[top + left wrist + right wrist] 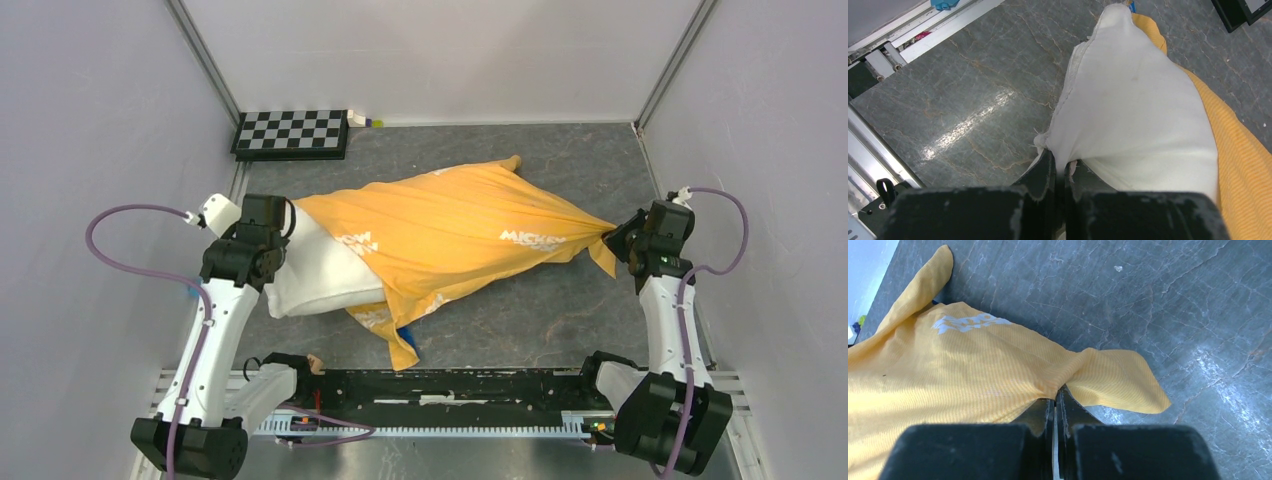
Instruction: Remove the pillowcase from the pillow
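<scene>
The pillowcase [450,240] lies orange side up with white lettering, stretched taut across the table. The white pillow [315,275] sticks out of its left end. My left gripper [283,228] is shut on the pillow's corner; in the left wrist view the white fabric [1133,110] is pinched between the jaws of that gripper [1062,162]. My right gripper [612,235] is shut on the pillowcase's right corner; the right wrist view shows orange cloth [973,370] bunched in that gripper [1057,396]. A bit of blue [405,333] shows under the case's front edge.
A checkerboard [291,133] lies at the back left, with a small white object [361,120] beside it. A black rail [450,388] runs along the near edge between the arm bases. White walls enclose the grey marbled table [520,320] on three sides.
</scene>
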Controlling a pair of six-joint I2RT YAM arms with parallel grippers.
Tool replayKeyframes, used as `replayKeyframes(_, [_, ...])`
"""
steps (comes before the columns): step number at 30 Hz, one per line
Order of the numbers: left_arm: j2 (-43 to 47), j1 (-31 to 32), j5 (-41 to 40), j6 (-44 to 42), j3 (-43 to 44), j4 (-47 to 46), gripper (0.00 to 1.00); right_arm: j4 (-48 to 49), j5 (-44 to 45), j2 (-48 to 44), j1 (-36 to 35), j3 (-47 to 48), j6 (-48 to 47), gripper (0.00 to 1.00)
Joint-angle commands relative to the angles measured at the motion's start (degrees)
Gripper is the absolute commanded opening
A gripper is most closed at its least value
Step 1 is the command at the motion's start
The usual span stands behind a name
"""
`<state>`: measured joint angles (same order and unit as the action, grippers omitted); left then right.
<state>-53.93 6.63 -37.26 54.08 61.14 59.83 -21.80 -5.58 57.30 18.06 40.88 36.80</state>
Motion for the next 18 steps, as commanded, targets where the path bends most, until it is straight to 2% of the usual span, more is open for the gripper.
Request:
replayKeyframes(1, [2.83, -5.73, -32.33, 2.54, 3.37, 0.60, 0.02, 7.04, 26.46, 0.38, 5.45, 4.82, -0.31, 0.00])
replayKeyframes(8, [3.73, -9.74, -33.00, 7.39, 3.52, 3.51, 0.02, 7.38, 27.68, 0.62, 7.08, 5.96, 0.31, 0.00])
replayKeyframes(14, [5.21, -11.70, -34.73, 12.90, 5.12, 7.29, 0.02, 6.56, 26.19, 1.20, 11.34, 7.99, 1.30, 0.00])
replayKeyframes(16, [5.35, -11.73, -32.64, 10.81, 4.61, 5.08, 0.02, 7.57, 24.81, 0.56, 11.55, 7.55, 0.94, 0.00])
replayKeyframes(18, [5.16, -11.73, -27.99, 6.33, 3.12, 0.53, 0.02, 11.09, 19.24, -0.25, 11.55, 5.91, -0.97, 0.00])
